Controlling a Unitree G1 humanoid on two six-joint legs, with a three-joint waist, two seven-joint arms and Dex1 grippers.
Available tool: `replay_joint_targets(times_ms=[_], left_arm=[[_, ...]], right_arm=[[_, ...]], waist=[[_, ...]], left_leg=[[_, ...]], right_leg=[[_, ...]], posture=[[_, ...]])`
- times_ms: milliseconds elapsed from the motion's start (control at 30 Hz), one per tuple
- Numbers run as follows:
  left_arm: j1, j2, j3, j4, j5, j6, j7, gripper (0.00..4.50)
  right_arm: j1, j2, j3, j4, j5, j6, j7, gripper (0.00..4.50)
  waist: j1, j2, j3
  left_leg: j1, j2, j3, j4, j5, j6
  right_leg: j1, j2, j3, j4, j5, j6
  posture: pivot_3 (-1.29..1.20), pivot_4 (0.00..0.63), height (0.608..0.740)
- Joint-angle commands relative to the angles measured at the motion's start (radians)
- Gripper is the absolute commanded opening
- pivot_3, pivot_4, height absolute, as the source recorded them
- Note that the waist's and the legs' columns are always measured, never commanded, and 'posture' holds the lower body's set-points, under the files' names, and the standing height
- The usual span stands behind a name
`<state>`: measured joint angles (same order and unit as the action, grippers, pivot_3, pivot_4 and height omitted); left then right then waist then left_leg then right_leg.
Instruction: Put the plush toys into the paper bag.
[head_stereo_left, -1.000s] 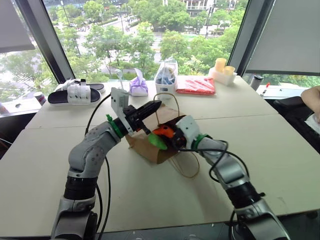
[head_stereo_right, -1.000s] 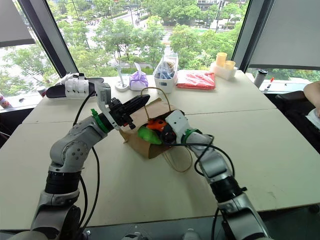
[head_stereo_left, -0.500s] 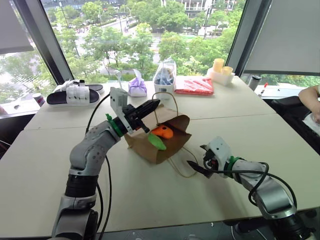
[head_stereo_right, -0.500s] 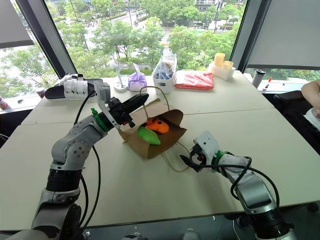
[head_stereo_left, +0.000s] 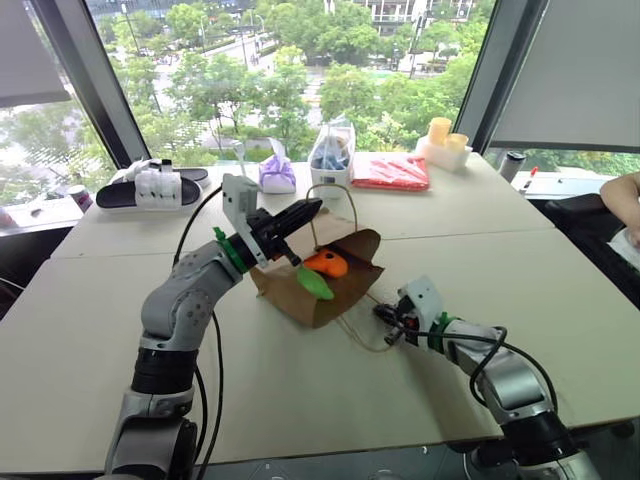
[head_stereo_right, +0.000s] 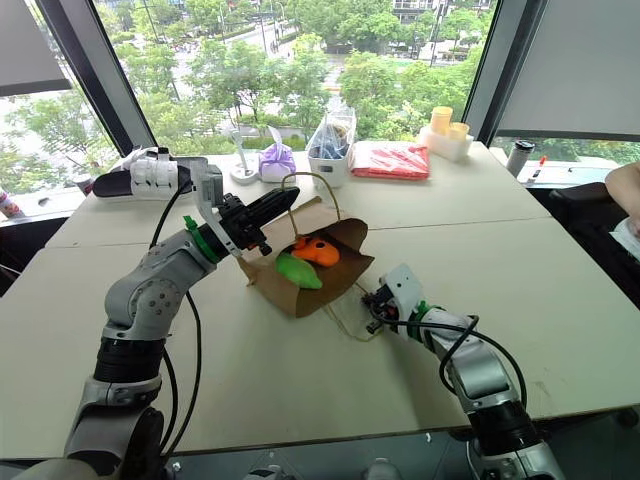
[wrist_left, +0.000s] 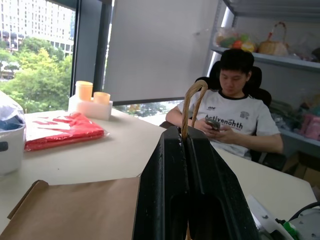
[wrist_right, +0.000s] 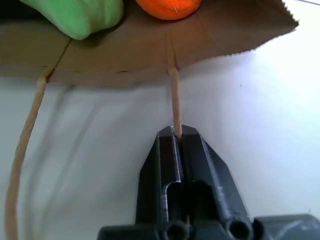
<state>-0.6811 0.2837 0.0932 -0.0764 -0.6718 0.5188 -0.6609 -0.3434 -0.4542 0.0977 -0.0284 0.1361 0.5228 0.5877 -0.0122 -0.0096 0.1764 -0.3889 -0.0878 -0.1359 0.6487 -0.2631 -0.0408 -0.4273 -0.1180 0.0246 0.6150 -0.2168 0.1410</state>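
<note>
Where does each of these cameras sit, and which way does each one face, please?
Left eye and right eye views: on the head, looking forward and down at the table; both arms show, with the paper bag between them.
Left wrist view: along the left tool, shut on the bag's upper handle, toward a seated person.
Right wrist view: along the right tool, shut on the lower handle, toward the bag's mouth.
Shared: the right wrist and head views show the green toy and orange toy.

You are looking at an office-like test room high above a street. Tall windows (head_stereo_left: 260, 70) overlook treetops, a wide pale surface (head_stereo_left: 300, 400) fills the room, and a seated person (wrist_left: 230, 115) sits before storage shelves (wrist_left: 270, 50).
</note>
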Motion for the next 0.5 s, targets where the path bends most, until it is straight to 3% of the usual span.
replay_joint_targets(times_ms=[33, 233, 500], left_arm=[[-0.028, 0.003, 0.017, -0.024, -0.002, -0.022, 0.000, 0.00], [-0.113, 0.000, 0.033, 0.095, 0.041, -0.101, -0.013, 0.00], [-0.236, -0.006, 0.014, 0.284, 0.102, -0.174, -0.054, 0.00]], right_arm=[[-0.025, -0.009, -0.052, -0.054, 0.026, 0.051, -0.015, 0.03], [-0.201, -0.061, -0.198, -0.293, 0.227, 0.241, 0.035, 0.03], [-0.376, -0.112, -0.255, -0.291, 0.353, 0.351, 0.065, 0.03]], waist=[[0.001, 0.000, 0.000], [0.000, 0.001, 0.001], [0.000, 0.000, 0.000]], left_leg=[[0.000, 0.000, 0.000, 0.000, 0.000, 0.000], [-0.001, 0.000, 0.000, 0.000, 0.000, 0.000], [-0.002, 0.000, -0.001, -0.001, 0.000, 0.001]], right_leg=[[0.000, 0.000, 0.000, 0.000, 0.000, 0.000], [-0.001, 0.000, 0.000, 0.000, 0.000, 0.000], [-0.001, -0.001, -0.002, -0.002, 0.000, 0.000]], posture=[[0.00, 0.150, 0.740], [0.00, 0.150, 0.740], [0.00, 0.150, 0.740]])
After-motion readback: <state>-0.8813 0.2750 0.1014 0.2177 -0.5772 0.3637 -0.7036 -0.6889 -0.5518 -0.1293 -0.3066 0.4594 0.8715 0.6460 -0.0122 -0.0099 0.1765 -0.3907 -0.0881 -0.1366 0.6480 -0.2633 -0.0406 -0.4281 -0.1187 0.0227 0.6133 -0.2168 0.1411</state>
